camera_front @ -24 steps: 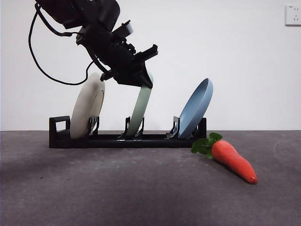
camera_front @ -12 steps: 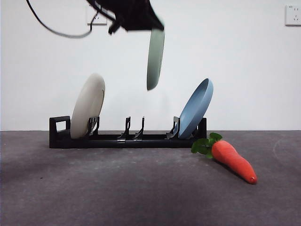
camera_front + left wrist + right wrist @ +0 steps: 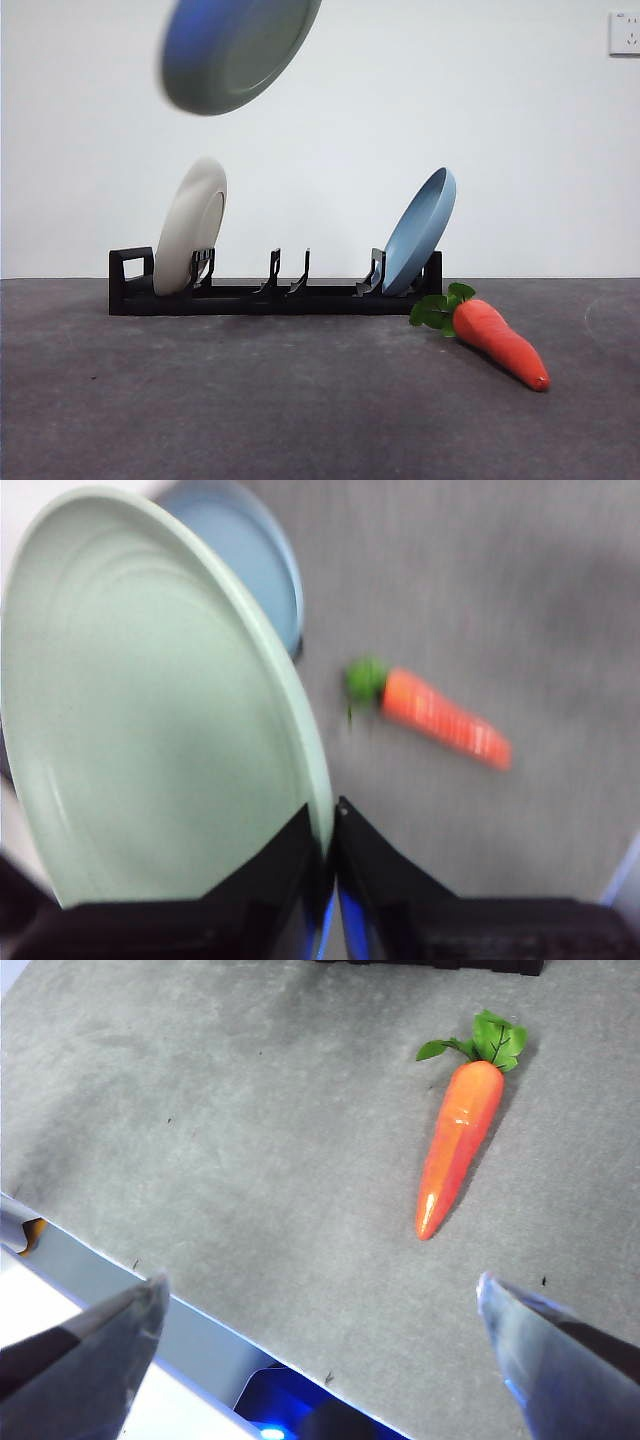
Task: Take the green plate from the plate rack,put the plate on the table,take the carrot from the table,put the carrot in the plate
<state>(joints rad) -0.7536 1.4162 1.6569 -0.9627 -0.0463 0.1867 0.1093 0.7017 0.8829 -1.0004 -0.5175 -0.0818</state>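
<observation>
Left gripper clamps the green plate by its rim, high above the plate rack.
We see the carrot on the tabletop beneath the open right gripper.

We are working with one arm raised, the other idle.
Our left gripper is pinching the rim of the green plate between closed jaws; our right gripper is hanging with jaws spread wide.

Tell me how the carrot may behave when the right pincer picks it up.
The carrot looks round and tapered, so it may roll on the table if nudged. Its glossy skin might slip between the jaws. The open right pincer should probably close across the thick end.
</observation>
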